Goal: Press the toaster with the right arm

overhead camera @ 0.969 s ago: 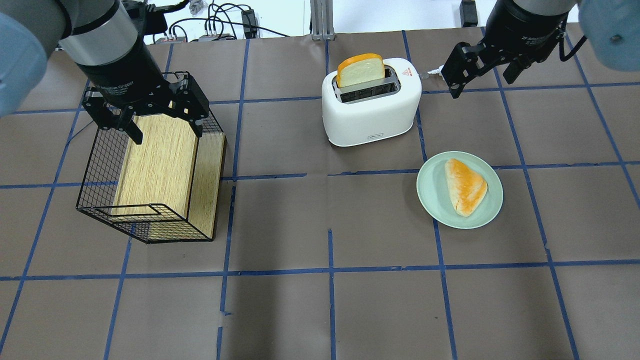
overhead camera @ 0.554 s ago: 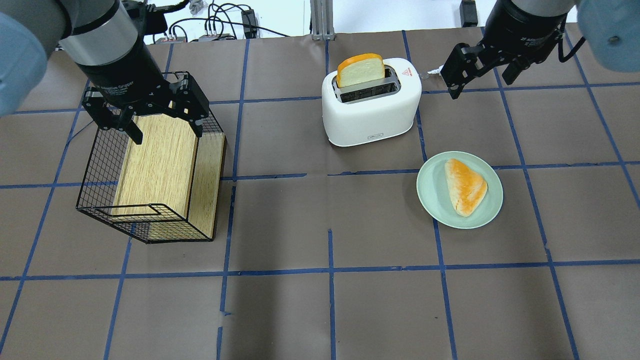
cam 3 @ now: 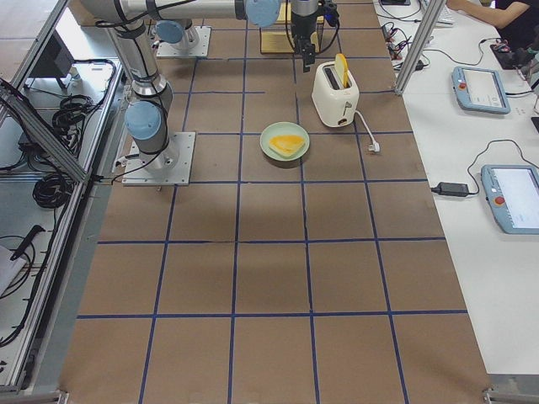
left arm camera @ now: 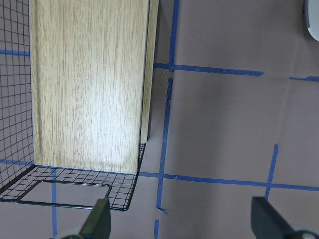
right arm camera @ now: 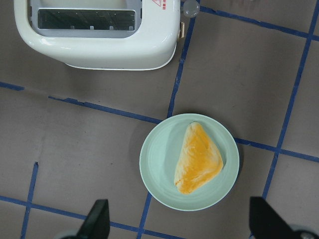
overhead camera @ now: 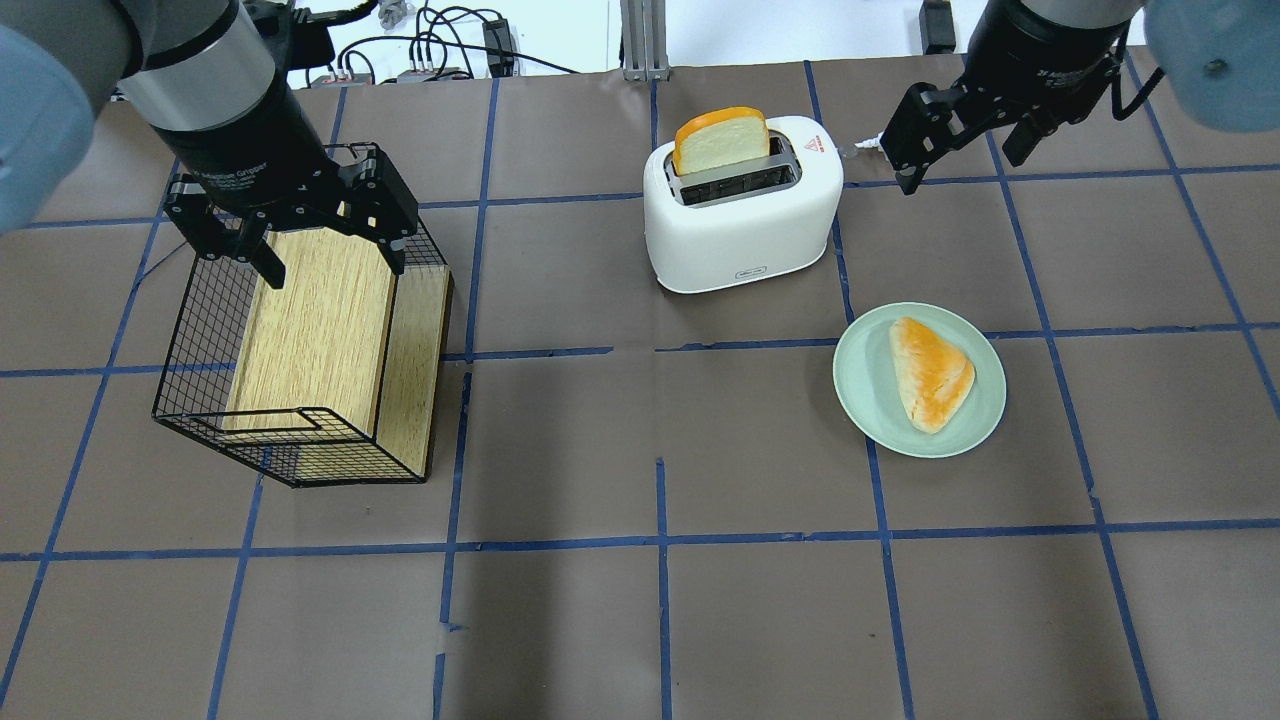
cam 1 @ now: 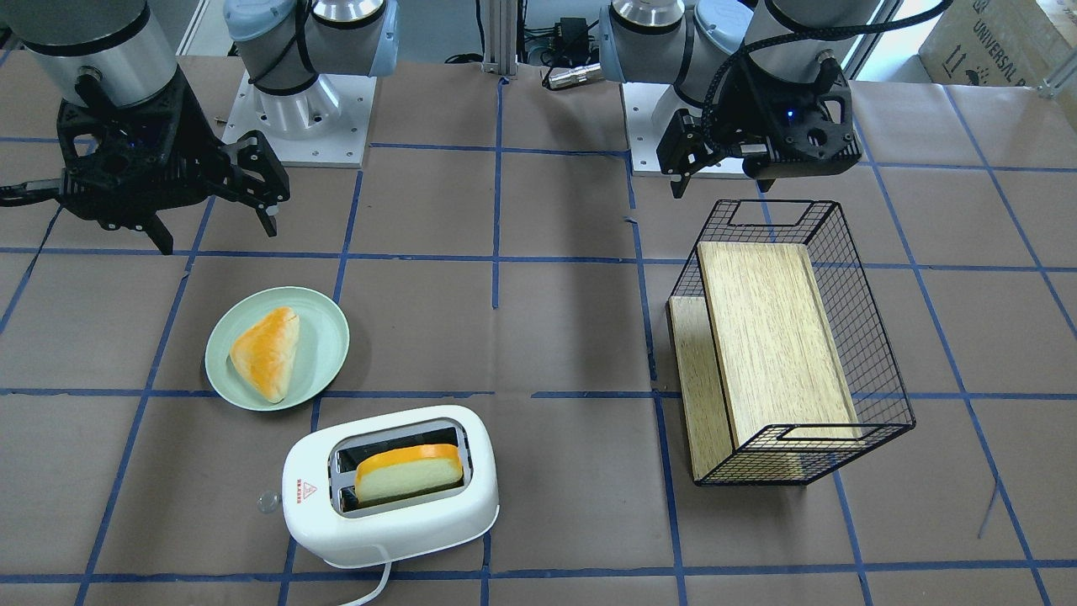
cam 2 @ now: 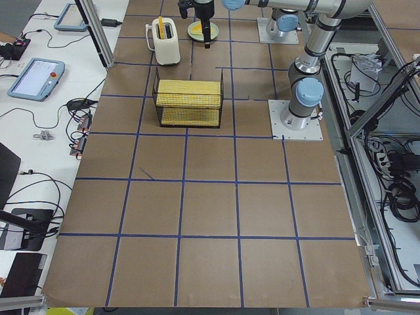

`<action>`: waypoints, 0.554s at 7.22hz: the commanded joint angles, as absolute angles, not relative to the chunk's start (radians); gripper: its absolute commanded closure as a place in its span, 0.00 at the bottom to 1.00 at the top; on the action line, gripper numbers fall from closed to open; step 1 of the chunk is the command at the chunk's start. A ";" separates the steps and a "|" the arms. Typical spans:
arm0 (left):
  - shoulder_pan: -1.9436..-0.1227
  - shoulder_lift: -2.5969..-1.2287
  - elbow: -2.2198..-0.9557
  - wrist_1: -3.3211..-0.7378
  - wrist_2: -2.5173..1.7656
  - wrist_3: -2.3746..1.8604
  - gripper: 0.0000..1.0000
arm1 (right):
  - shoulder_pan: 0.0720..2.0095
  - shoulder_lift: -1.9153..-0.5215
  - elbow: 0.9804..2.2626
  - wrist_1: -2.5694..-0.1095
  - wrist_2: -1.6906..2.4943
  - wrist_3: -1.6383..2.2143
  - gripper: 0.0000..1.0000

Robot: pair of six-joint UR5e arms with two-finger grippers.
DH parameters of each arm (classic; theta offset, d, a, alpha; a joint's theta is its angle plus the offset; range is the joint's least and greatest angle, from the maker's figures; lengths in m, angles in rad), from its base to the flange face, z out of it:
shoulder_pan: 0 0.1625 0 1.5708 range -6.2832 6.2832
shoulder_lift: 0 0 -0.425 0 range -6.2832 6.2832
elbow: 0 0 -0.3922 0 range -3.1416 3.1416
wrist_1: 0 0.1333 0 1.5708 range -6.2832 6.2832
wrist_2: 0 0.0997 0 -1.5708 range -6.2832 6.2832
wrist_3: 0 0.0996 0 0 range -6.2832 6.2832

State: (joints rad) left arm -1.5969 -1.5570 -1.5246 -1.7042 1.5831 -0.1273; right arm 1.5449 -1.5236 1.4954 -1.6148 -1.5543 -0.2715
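While the right pincer (overhead camera: 958,165) hangs over the far right of the counter (overhead camera: 640,620), it's spread wide with nothing held. It's clear of the toaster (overhead camera: 740,225), off its right end, not touching. Toaster sits far centre, upright, with a bread slice (overhead camera: 720,140) standing out of its far slot. Green plate (overhead camera: 860,400) with a pastry (overhead camera: 930,372) lies just near-right of the toaster, apart from it. Left pincer (overhead camera: 335,270) is also wide open and empty, above the far end of the wire basket (overhead camera: 200,330) at left, wooden board (overhead camera: 320,320) inside.
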 commanded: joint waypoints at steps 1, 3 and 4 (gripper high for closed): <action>-1.597 -1.557 -1.525 -1.704 1.583 -0.127 0.00 | 1.525 -1.510 1.496 -1.679 -1.536 -0.275 0.19; -1.597 -1.557 -1.525 -1.704 1.583 -0.127 0.00 | 1.471 -1.459 1.473 -1.701 -1.438 -0.296 0.82; -1.597 -1.559 -1.525 -1.704 1.583 -0.127 0.00 | 1.457 -1.419 1.438 -1.698 -1.395 -0.299 0.92</action>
State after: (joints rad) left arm -1.5969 -1.5574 -1.5248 -1.7043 1.5831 -0.1273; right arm 1.4804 -1.4609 1.4709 -1.6956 -1.4513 -0.2905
